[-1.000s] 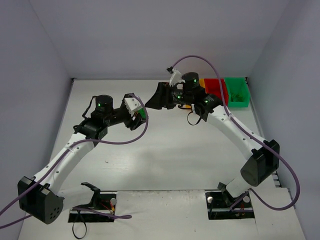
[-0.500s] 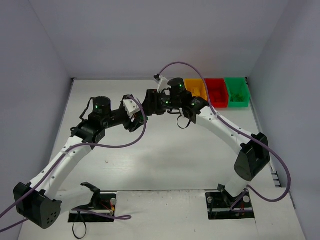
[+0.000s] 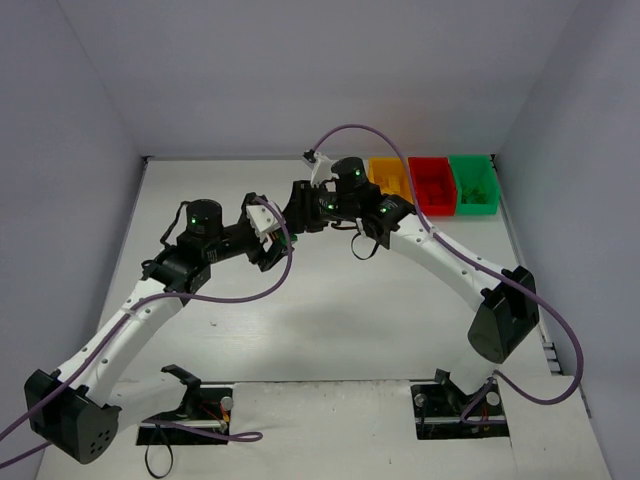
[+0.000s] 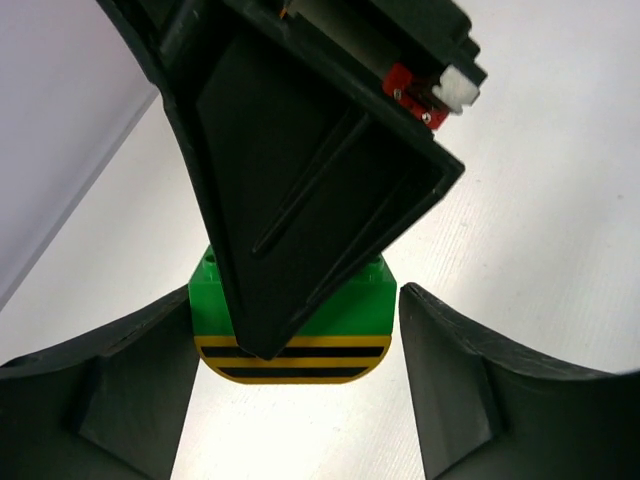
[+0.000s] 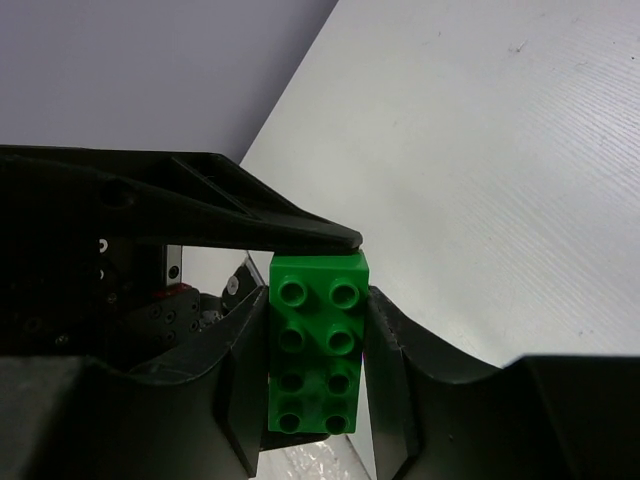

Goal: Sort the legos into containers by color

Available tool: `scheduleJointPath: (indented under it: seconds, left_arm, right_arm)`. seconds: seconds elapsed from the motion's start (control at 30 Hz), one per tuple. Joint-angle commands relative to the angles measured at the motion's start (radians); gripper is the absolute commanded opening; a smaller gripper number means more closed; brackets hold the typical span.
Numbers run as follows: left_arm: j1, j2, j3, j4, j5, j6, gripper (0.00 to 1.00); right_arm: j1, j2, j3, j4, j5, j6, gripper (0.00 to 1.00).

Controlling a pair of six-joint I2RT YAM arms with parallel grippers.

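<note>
White tabletop [image 3: 330,320] carries a yellow-orange plastic bin [image 3: 391,176], a red plastic bin [image 3: 432,185] and a green plastic bin [image 3: 473,183] at its far right. Above mid-table the right gripper [image 5: 318,300] clamps a green studded lego brick [image 4: 352,312]; the left gripper [image 4: 297,305] stands open around it. A thin pinch could let it twist loose before the green plastic bin.

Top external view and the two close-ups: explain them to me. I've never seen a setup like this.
These are two robot arms bolted at the near edge of a table. The wide picture looks down from above and behind them. The other two come from a camera on each wrist. A yellow-orange bin, red bin and green bin stand at the far right. The arms meet mid-table. The right gripper is clamped on a green brick. The left gripper flanks it with a sliver of gap, apparently not gripping.
</note>
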Motion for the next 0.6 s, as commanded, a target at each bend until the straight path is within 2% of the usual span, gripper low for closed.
scheduleJointPath:
  seconds: [0.0, 0.13, 0.4, 0.57]
  left_arm:
    - [-0.004, -0.026, -0.002, 0.034, 0.003, 0.003, 0.70]
    - [-0.003, -0.016, -0.002, 0.032, -0.007, 0.002, 0.74]
    - [-0.003, 0.004, 0.006, 0.056, -0.010, -0.006, 0.74]
    - [-0.003, 0.019, 0.004, 0.054, 0.000, -0.004, 0.64]
  right_arm:
    - [-0.002, -0.048, 0.028, 0.068, -0.021, -0.021, 0.00]
    - [-0.002, -0.053, 0.028, 0.068, -0.030, -0.018, 0.00]
    - [-0.003, -0.053, 0.016, 0.071, -0.053, -0.013, 0.00]
    - [-0.005, -0.059, 0.010, 0.077, -0.059, -0.013, 0.00]
